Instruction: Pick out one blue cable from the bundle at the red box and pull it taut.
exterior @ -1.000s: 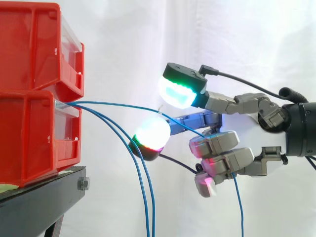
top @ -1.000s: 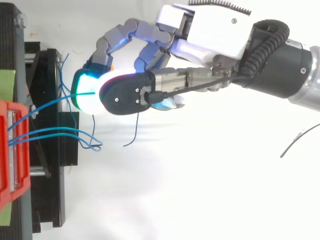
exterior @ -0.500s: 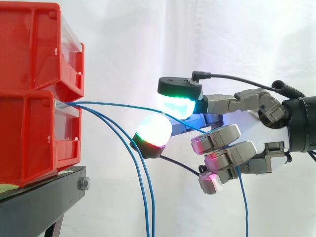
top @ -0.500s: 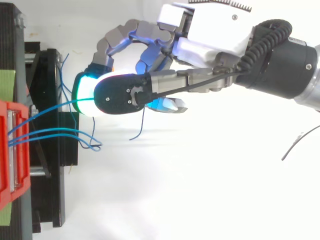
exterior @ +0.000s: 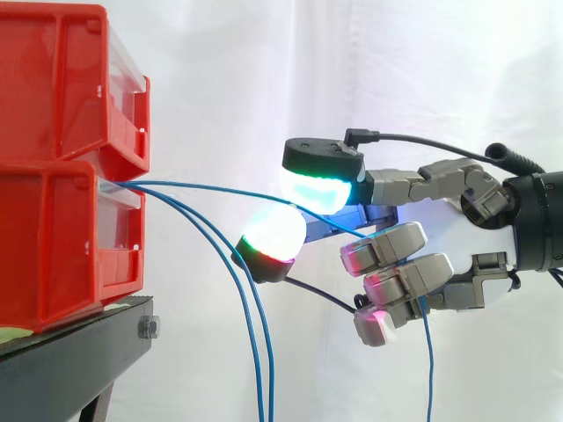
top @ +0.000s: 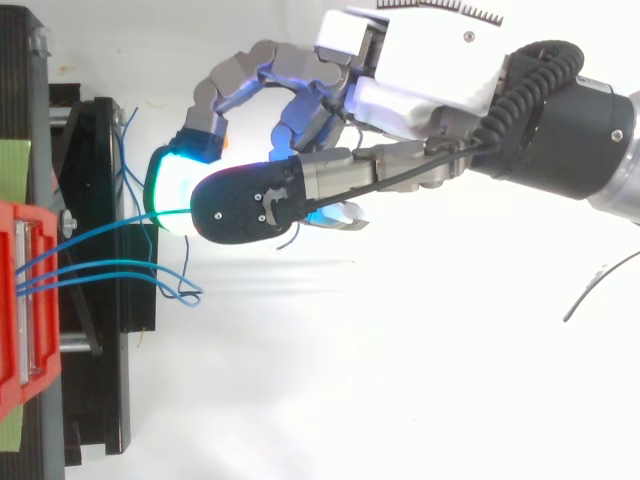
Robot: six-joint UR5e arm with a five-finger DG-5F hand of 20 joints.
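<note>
Several thin blue cables come out of the stacked red bins point(exterior: 53, 237) at the left. One blue cable point(exterior: 202, 186) runs rightward from the bins into my hand point(exterior: 440, 272). It passes between the green-and-cyan glowing pad point(exterior: 318, 183) above and the white-and-red glowing pad point(exterior: 274, 236) below. From there it goes behind the curled fingers point(exterior: 396, 251), and its tail point(exterior: 429, 369) hangs straight down. In the top view my hand point(top: 420, 70) reaches left toward the bins point(top: 15, 300), one pad lying over the cable.
Two other blue cables point(exterior: 256, 352) sag from the bins and hang down past the black stand point(exterior: 79, 352). From above, their loose loops point(top: 185, 290) lie over the stand point(top: 100, 330). A white curtain hangs behind.
The upper glowing pad has come down and left, closer over the cable. In the top view it swung down across the cable, and the cable's loose end drew in under the hand.
</note>
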